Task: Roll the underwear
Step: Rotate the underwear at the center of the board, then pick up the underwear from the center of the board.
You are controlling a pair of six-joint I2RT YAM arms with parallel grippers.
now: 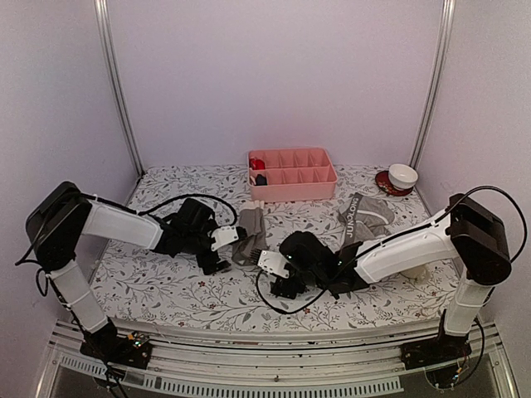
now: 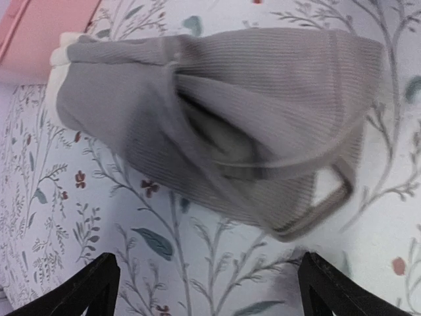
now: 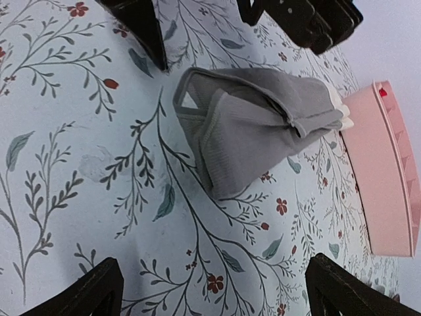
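Grey briefs (image 1: pixel 249 236) with a pale waistband lie folded and bunched on the flowered table cover, left of centre. In the left wrist view the briefs (image 2: pixel 217 125) fill the upper half, just beyond my open left gripper (image 2: pixel 209 293), which holds nothing. My left gripper (image 1: pixel 224 251) sits right beside the briefs' left edge. My right gripper (image 1: pixel 272 275) stands open and empty to the briefs' near right. In the right wrist view the briefs (image 3: pixel 256 131) lie ahead of the right gripper (image 3: pixel 210 296), apart from it. Grey boxer-briefs (image 1: pixel 362 215) with a dark lettered waistband lie crumpled at the right.
A pink divided tray (image 1: pixel 292 174) stands at the back centre with small red and dark items in its left end; the tray (image 3: pixel 388 171) also shows in the right wrist view. A white bowl (image 1: pixel 403 176) on a red saucer sits at the back right. Cables trail from both arms.
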